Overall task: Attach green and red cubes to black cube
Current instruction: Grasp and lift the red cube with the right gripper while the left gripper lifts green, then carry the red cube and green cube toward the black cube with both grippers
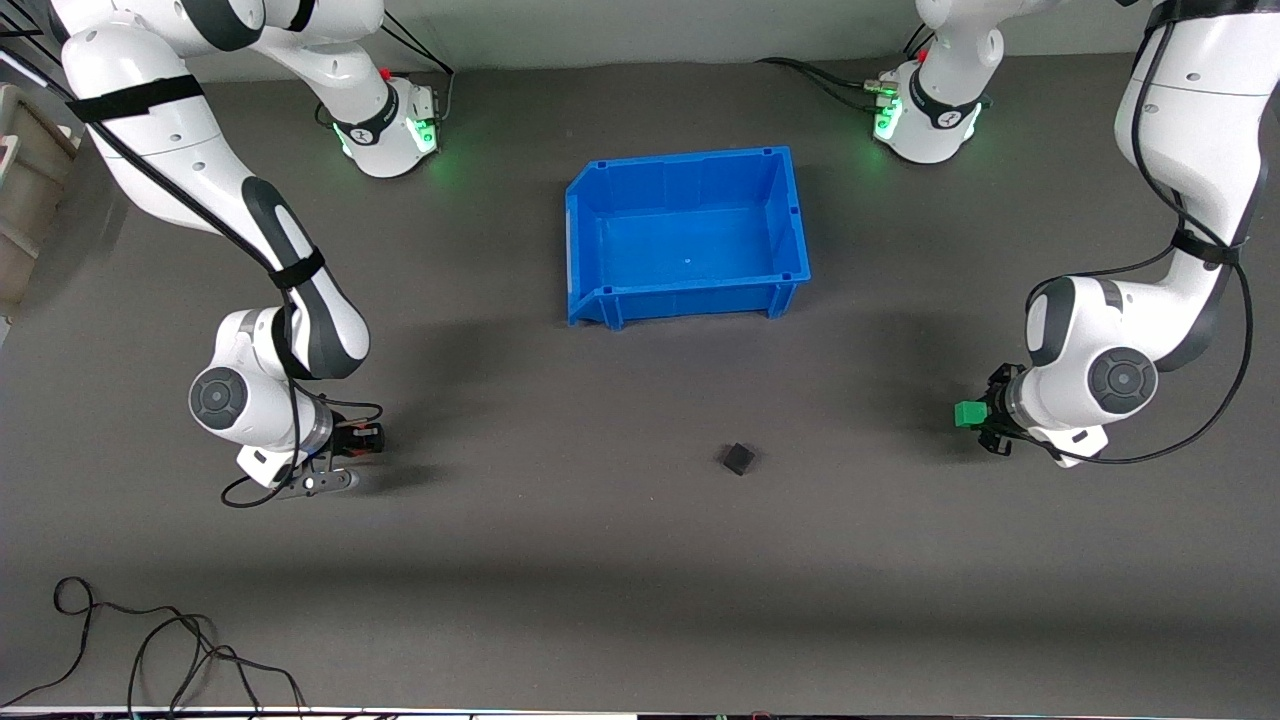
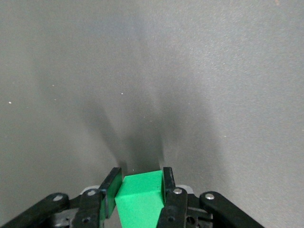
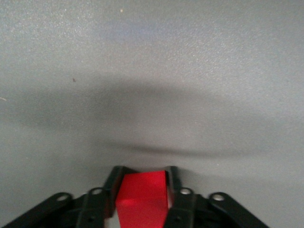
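My left gripper (image 1: pixel 978 415) is shut on the green cube (image 1: pixel 966 413) and holds it low over the mat at the left arm's end of the table. In the left wrist view the green cube (image 2: pixel 140 199) sits between both fingers of that gripper (image 2: pixel 141 176). My right gripper (image 1: pixel 370 438) is low over the mat at the right arm's end. The right wrist view shows it (image 3: pixel 142 173) shut on the red cube (image 3: pixel 141 197). The black cube (image 1: pixel 738 458) lies alone on the mat between the two grippers, nearer the left one.
An empty blue bin (image 1: pixel 590 240) stands mid-table, farther from the front camera than the black cube. Loose black cables (image 1: pixel 150 650) lie near the front edge at the right arm's end. Both wrist views show only bare grey mat ahead.
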Controlling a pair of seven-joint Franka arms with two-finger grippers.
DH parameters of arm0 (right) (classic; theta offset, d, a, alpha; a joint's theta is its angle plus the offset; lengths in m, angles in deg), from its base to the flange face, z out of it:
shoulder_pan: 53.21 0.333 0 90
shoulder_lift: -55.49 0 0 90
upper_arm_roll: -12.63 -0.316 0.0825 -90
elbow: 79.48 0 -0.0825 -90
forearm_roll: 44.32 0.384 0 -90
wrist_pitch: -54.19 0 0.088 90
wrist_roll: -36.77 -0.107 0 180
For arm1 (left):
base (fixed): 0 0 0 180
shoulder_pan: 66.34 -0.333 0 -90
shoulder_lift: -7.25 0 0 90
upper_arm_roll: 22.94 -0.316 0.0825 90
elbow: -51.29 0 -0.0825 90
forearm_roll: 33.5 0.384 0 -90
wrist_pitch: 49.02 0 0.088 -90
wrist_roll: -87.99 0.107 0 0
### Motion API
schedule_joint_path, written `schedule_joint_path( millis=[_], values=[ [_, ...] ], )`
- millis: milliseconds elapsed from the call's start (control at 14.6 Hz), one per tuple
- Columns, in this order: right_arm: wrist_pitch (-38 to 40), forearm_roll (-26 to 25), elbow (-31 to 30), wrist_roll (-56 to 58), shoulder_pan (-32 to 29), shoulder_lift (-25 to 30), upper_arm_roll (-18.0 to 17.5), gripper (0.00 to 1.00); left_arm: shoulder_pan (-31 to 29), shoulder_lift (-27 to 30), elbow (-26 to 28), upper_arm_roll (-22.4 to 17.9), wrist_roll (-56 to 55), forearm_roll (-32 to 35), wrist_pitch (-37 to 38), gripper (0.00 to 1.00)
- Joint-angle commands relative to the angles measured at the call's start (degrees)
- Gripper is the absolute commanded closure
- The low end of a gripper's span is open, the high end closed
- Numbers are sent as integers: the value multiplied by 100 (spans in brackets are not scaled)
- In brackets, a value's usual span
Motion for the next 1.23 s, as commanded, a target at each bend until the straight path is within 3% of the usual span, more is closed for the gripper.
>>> schedule_joint_path(
  millis=[0, 137, 205, 410, 547, 957, 1162],
  values=[
    [-19, 112, 49, 58, -5, -53, -17, 84, 86, 120, -225, 3, -163, 18, 384, 94],
    [16, 112, 84, 41, 4, -18, -17, 100, 112, 120, -409, 82, -163, 9, 559, 97],
    [60, 216, 102, -90, -5, 17, -17, 100, 121, 120, -515, 117, -163, 9, 682, 99],
    [559, 1496, 154, -1098, 30, 315, -17, 100, 130, 94, -699, 240, -189, 0, 789, 100],
    [972, 2516, 364, -2449, 39, 438, -9, 100, 147, 68, -936, 450, -373, 0, 797, 100],
    [2335, 2599, 1059, -5309, 162, 623, -17, 100, 1147, -600, -1886, 584, -1925, 9, 684, 100],
    [2372, 2590, 1182, -6590, 644, 746, 27, 100, 1849, -1039, -2386, 566, -3131, 114, 692, 100]
  ],
)
